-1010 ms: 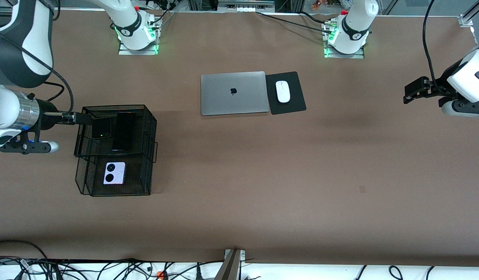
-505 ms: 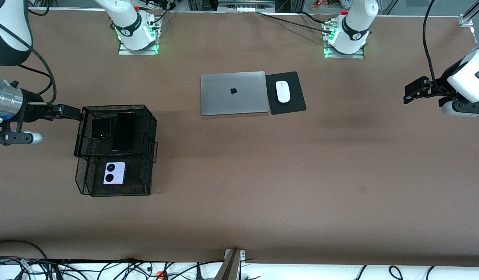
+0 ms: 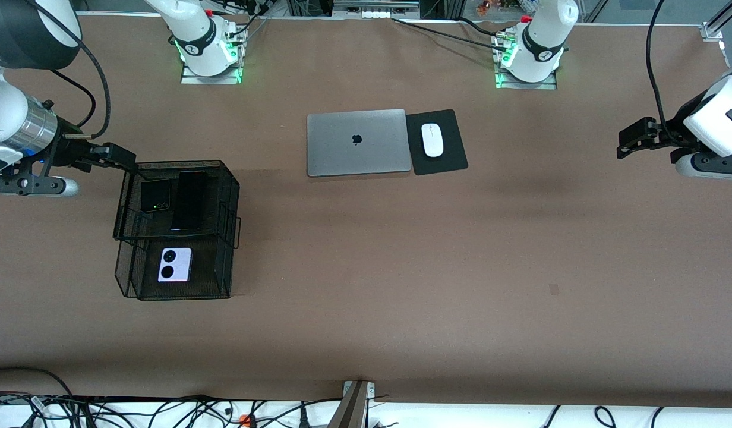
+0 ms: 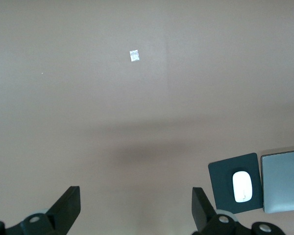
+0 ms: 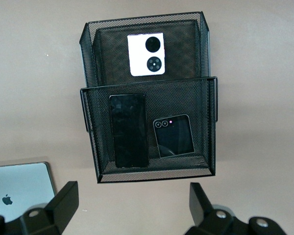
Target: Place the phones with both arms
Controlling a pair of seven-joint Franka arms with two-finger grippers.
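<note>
Sitting at the right arm's end of the brown surface is a black wire mesh rack with two levels; all three phones lie inside it. On the upper level, which is farther from the front camera, the small squarish black folded phone and the longer black slab phone lie flat side by side, close but not touching; on the lower level, nearer to the front camera, the small squarish pale lavender-white phone with two black circles lies flat by itself.

The right gripper is up in the air just beside the rack's upper corner, over the bare surface; its fingers are spread wide and hold nothing; the right wrist view looks down on the whole rack with the three phones in it.

The left gripper hangs over the bare surface at the left arm's end, well apart from the rack; the left arm waits there; its fingers are also spread wide and empty.

In the middle, near the arm bases, a closed grey laptop lies flat; just beside it, a white mouse sits on a black mouse pad, which touches the laptop's edge.
</note>
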